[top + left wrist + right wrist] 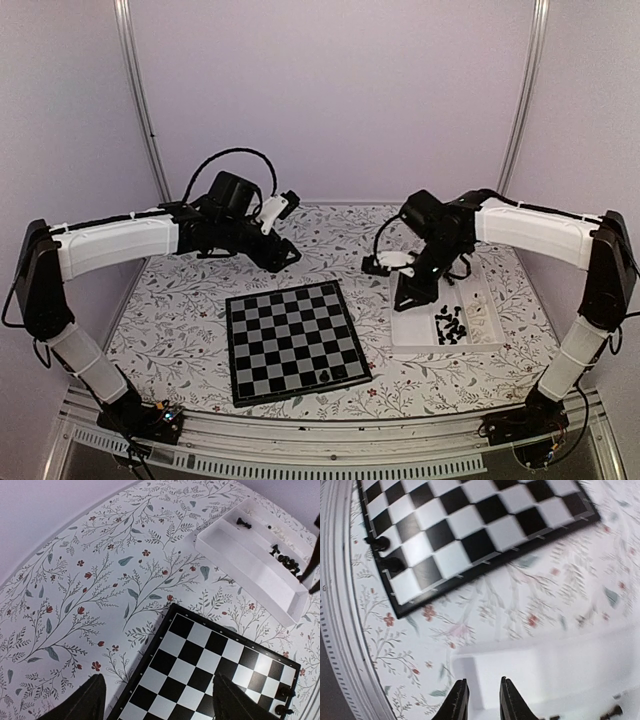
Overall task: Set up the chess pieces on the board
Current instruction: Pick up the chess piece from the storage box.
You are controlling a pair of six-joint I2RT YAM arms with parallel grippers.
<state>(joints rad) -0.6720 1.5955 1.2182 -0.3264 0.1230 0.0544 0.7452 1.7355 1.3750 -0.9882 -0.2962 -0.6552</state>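
Observation:
The board [290, 340] lies flat in the middle of the table. Two black chess pieces [323, 377] stand at its near right corner; they also show in the left wrist view [284, 700] and the right wrist view [387, 554]. More black pieces [450, 325] lie in the white tray [405, 340] on the right. My left gripper [285, 256] hovers open and empty beyond the board's far edge [157, 702]. My right gripper [405, 298] hangs over the tray's left end, its fingers a little apart with nothing between them [482, 705].
The table has a floral cloth [180, 310]. A metal rail [330, 440] runs along the near edge. The tray [250, 560] has long compartments, with a few pieces [286, 562] at its far end. White walls close in the back and sides.

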